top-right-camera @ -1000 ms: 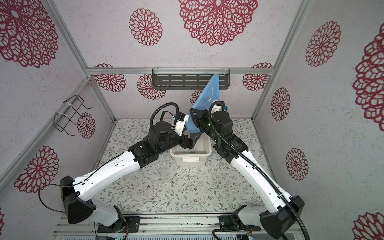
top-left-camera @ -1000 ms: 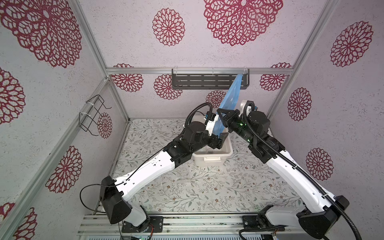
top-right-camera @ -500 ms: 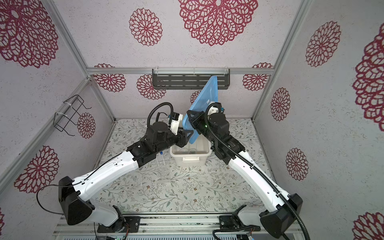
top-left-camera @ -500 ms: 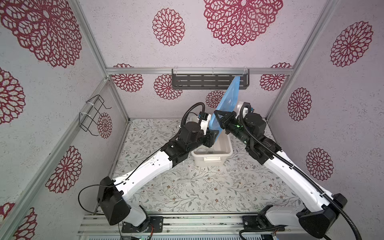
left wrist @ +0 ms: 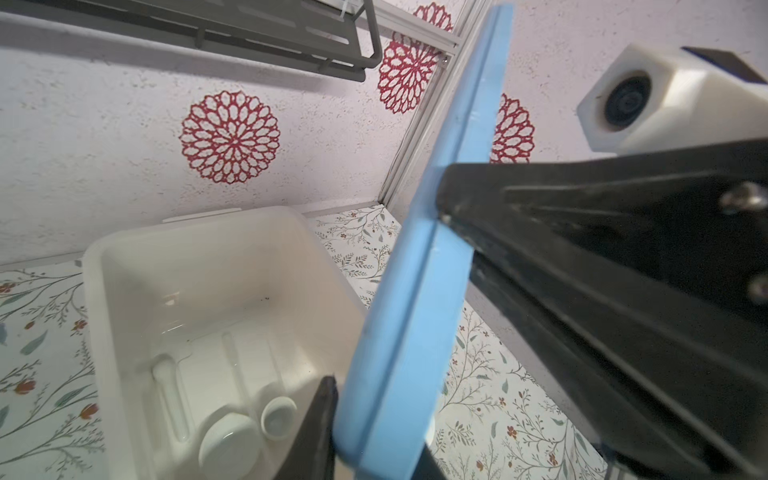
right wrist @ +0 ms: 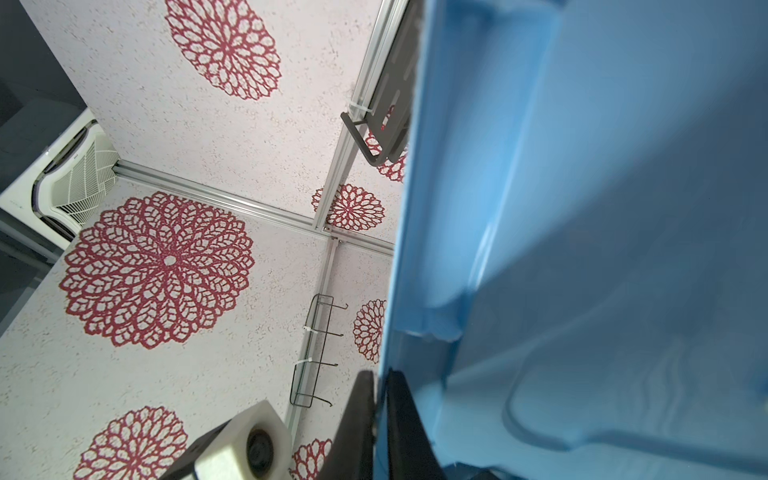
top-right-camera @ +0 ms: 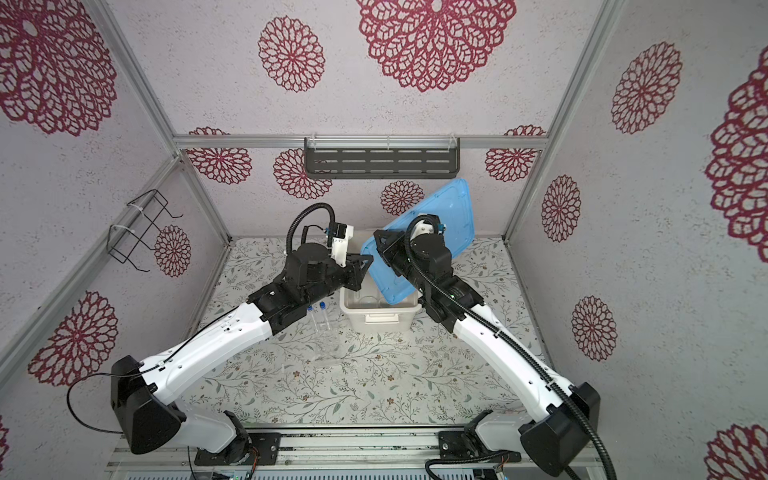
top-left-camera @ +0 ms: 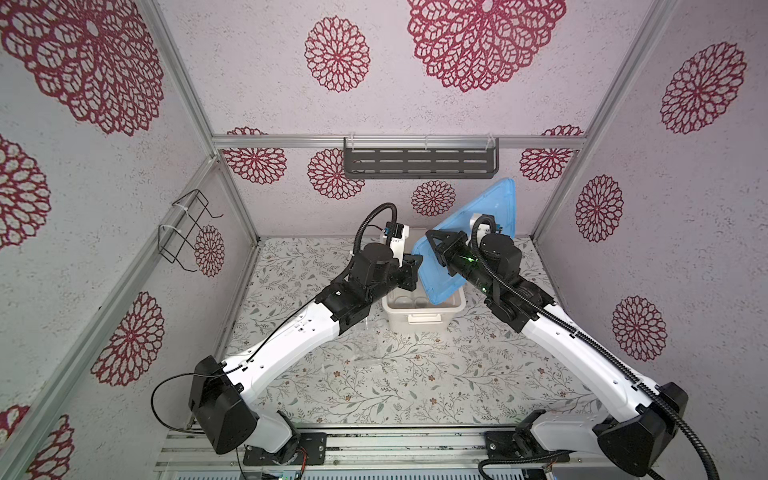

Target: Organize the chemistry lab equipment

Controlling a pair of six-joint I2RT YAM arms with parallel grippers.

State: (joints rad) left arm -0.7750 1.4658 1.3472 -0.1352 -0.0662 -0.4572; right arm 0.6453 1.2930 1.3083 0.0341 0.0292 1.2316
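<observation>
A blue lid (top-left-camera: 440, 274) (top-right-camera: 453, 216) hangs tilted over the open white tub (top-left-camera: 419, 318) (top-right-camera: 376, 320). My left gripper (top-left-camera: 415, 264) (left wrist: 374, 440) is shut on the lid's lower edge (left wrist: 415, 299). My right gripper (top-left-camera: 432, 241) (right wrist: 380, 386) pinches the lid's rim (right wrist: 582, 208) higher up, its fingers nearly together. Inside the tub (left wrist: 95, 291) lie a white bowl (left wrist: 228, 440), a smaller white dish (left wrist: 278, 417) and a pestle (left wrist: 168, 390). Two blue-capped tubes (top-right-camera: 318, 309) stand left of the tub, with the clear tube stand (top-right-camera: 330, 351) on the table in front of them.
A grey slotted shelf (top-left-camera: 419, 162) hangs on the back wall and a wire basket (top-left-camera: 187, 232) on the left wall. Both arms meet over the tub at the back of the floral table (top-left-camera: 415, 386).
My left gripper moved to the lid's lower edge and closed on it. The right gripper brought the lid slightly left and lower.
</observation>
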